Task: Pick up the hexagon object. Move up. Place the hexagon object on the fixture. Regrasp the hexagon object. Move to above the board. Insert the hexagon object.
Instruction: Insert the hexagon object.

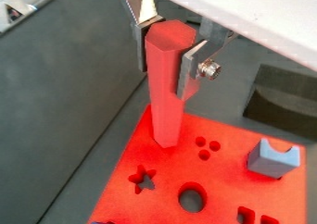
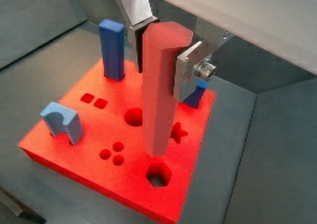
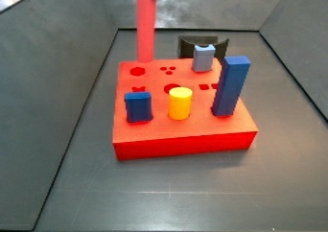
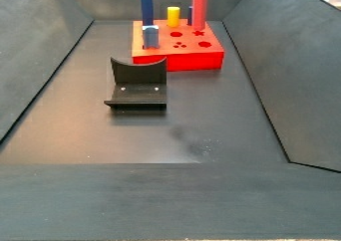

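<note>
My gripper point(image 1: 166, 61) is shut on the top end of the hexagon object point(image 1: 164, 98), a long red bar that hangs upright between the silver fingers point(image 1: 194, 72). Both wrist views show this grip point(image 2: 165, 66). The bar point(image 2: 158, 107) reaches down to the red board point(image 2: 87, 140); its lower end is at the board's top beside the hexagonal hole point(image 2: 158, 178), and I cannot tell whether it touches. In a side view the bar point(image 3: 146, 25) stands over the board's point(image 3: 179, 135) far left part. The gripper is cut off above both side views. The black fixture point(image 4: 136, 84) stands empty.
On the board stand a tall blue block point(image 3: 231, 85), a yellow cylinder point(image 3: 179, 104), a short blue block point(image 3: 137, 107) and a grey-blue peg point(image 3: 204, 57). The fixture point(image 3: 199, 44) is just behind the board. Dark sloped walls point(image 4: 40, 76) enclose the floor.
</note>
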Controlling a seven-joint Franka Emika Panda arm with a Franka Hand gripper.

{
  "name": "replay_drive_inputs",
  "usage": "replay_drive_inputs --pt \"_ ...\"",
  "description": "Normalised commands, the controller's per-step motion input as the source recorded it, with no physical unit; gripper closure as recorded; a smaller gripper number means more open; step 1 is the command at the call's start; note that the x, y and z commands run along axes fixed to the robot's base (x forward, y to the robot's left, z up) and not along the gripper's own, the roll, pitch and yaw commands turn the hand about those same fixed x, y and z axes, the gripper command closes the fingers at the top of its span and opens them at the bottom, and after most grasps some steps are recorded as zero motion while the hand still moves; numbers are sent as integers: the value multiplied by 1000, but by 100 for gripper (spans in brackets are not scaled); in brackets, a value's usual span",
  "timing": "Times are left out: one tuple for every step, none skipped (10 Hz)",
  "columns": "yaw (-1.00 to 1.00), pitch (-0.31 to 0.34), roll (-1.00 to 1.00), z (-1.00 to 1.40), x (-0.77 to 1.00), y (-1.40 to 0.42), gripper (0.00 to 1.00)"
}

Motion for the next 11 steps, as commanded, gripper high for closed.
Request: replay_drive_inputs --pt "-177 -99 0 -397 0 17 100" --pt "-163 -173 0 -337 -14 34 100" --pt "-100 -70 0 -43 -26 51 100" --pt "-114 -4 0 0 0 0 100" --pt "-129 -187 64 0 -134 0 100" --pt "-134 -356 120 0 -171 0 100" --pt "-131 -443 129 0 -209 0 100" --pt "-91 -419 140 0 -246 0 100" --pt "-66 -371 0 -9 -311 40 100" --pt "0 -46 27 -57 -223 63 100" --pt "0 23 100 -46 -23 49 100"
